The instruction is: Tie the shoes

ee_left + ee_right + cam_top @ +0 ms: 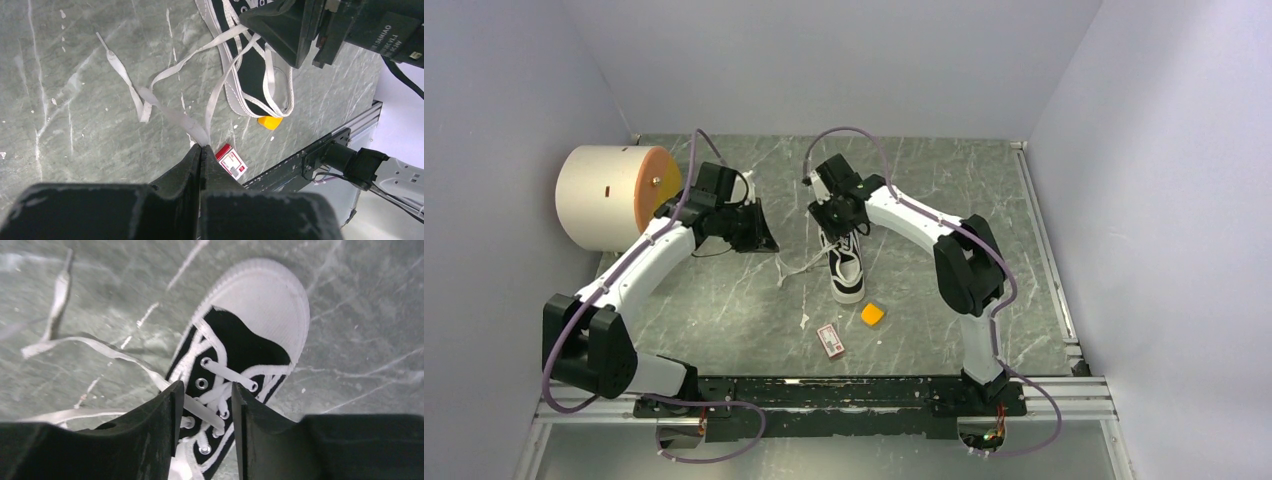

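Note:
The black-and-white sneaker [847, 272] lies on the table with its heel toward the arm bases. It also shows in the right wrist view [260, 310] and the left wrist view [250, 80]. Its long white laces [796, 268] trail loose to the left. My left gripper [201, 147] is shut on a lace strand [172, 114] and holds it left of the shoe [762, 238]. My right gripper [204, 392] is open just above the eyelets, with a lace strand [107, 347] running between its jaws. In the top view it [838, 214] hovers over the shoe's laced front.
A small orange block [872, 314] lies by the heel, and a red-and-white card [831, 340] lies nearer the bases. A large cream cylinder with an orange face [614, 196] stands at the left. Grey walls close in the table.

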You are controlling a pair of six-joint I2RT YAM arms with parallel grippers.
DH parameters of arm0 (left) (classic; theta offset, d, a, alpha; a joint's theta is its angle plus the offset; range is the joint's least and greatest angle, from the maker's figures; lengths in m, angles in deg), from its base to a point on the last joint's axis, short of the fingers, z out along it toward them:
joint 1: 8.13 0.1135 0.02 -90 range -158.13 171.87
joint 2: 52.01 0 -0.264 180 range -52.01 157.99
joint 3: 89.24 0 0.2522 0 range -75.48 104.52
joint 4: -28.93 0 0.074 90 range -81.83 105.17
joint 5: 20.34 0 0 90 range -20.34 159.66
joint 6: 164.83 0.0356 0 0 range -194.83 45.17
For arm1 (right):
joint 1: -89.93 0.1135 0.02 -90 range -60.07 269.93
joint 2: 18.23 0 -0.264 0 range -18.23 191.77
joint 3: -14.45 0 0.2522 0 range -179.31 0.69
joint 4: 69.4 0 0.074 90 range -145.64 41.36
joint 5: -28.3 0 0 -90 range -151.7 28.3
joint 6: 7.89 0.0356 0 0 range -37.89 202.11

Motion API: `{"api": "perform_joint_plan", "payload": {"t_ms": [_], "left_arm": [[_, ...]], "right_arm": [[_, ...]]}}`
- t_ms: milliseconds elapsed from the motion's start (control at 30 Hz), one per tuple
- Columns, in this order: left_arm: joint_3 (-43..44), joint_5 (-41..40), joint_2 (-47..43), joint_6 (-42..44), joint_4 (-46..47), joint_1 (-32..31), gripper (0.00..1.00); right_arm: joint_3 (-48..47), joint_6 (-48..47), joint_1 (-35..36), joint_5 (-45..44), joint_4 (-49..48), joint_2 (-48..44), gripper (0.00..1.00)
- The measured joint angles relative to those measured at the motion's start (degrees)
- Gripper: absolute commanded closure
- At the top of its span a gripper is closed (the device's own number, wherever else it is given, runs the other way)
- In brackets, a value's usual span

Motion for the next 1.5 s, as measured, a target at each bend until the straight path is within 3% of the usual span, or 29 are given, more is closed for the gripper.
{"api": "perform_joint_plan", "payload": {"t_ms": [267,433,533,633,1000,1267,1433,1500], "left_arm": [[1.0,0.7,2.6,2.2,-0.2,0.0,0.95],[3.0,0.9,3.6,3.0,-0.3,0.0,0.95],[3.8,1.1,3.7,3.2,-0.3,0.0,0.95],[4.5,1.4,4.2,3.4,-0.4,0.0,0.95],[12.6,6.4,14.1,3.8,3.0,-1.3,0.95],[31.7,12.0,36.2,3.8,6.0,-5.6,0.95],[32.0,13.2,41.4,3.8,5.3,-6.4,0.95],[30.1,13.2,40.5,3.8,5.6,-6.4,0.95]], "right_arm": [[3.9,-0.1,-2.0,3.0,-0.5,-0.9,0.65],[4.0,0.5,-2.6,5.2,-0.7,-1.0,0.83],[4.0,0.8,-2.8,6.0,-0.7,-1.1,0.86],[4.0,1.0,-2.9,6.4,-0.6,-1.9,1.0],[12.0,3.0,-3.5,8.9,-4.4,-12.0,1.0],[20.2,6.0,-6.4,13.4,-12.1,-15.8,1.0],[21.6,7.3,-7.1,14.4,-14.3,-16.5,0.97],[20.7,7.1,-7.0,13.1,-13.0,-16.2,0.9]]}}
